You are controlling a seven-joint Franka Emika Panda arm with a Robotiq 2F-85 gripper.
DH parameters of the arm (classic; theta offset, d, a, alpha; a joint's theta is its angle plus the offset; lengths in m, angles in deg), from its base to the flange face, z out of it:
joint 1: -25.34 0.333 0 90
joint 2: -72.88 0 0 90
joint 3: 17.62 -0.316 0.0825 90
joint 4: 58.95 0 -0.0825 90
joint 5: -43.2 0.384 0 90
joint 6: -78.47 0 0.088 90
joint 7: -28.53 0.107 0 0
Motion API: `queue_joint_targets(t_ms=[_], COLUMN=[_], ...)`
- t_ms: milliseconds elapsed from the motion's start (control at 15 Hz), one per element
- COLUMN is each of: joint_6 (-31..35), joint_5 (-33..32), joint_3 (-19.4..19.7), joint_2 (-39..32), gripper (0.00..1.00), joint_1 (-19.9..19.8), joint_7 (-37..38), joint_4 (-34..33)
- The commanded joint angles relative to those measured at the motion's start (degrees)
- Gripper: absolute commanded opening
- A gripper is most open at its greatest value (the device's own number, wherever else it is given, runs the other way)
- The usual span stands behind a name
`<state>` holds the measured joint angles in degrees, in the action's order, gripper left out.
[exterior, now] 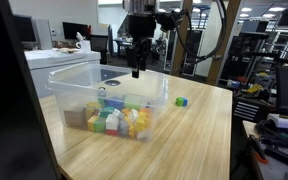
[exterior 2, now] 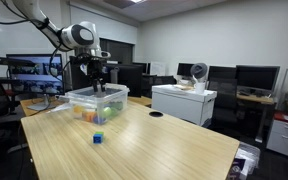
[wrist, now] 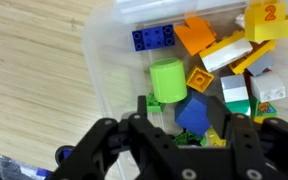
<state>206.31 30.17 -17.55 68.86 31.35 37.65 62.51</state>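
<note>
The table (exterior: 199, 130) was the biggest thing under me, a broad top of pale wood with a fine straight grain and a smooth, rounded edge. On it stood the bin (exterior: 74, 85), a rectangular tub of clear, glossy plastic with a thick rim. Its walls were thin enough that everything inside showed through in both exterior views.

The blocks (exterior: 114, 120) lay in a loose heap on the bin's floor. They were hard, shiny plastic pieces in yellow, green, white, orange and blue, mostly boxy with studs on top.

In the wrist view the largest near me was a light green round block (wrist: 167, 80), a stubby cylinder lying just beside a dark blue studded brick (wrist: 156, 38). An orange wedge (wrist: 196, 35) and a yellow piece printed with a red 2 (wrist: 264, 15) lay further along the same wall. One small loose block (exterior 2: 98, 138), green and blue, sat alone on the bare wood, well apart from the bin.

My arm (exterior 2: 44, 25), white and jointed, reached in from above and bent down at the wrist. My pincer (exterior: 136, 70) hung straight down over the bin, its tips about level with the rim, over the side away from the main heap. Its black fingers (wrist: 134, 120) stood parted and gripped nothing. The green round block and a blue one showed between them, lower down in the bin.
</note>
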Motion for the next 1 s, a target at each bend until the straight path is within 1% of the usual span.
queue_joint_targets(t_ms=[0, 133, 333, 533, 933], joint_6=[1.4, 2.1, 3.6, 4.9, 4.9], joint_5=[0.2, 0.2, -0.3, -0.7, -2.0], joint_3=[-0.9, -0.9, -0.8, -0.7, -0.3], joint_2=[0.9, -0.8, -3.5, -6.2, -10.3], gripper=[0.96, 1.0, 1.0, 1.0, 1.0], joint_1=[-1.0, -1.0, -1.0, -0.7, -0.3], joint_7=[-0.9, -0.2, -0.5, -0.8, -1.2], joint_4=[4.7, 6.5, 7.1, 5.7, 0.5])
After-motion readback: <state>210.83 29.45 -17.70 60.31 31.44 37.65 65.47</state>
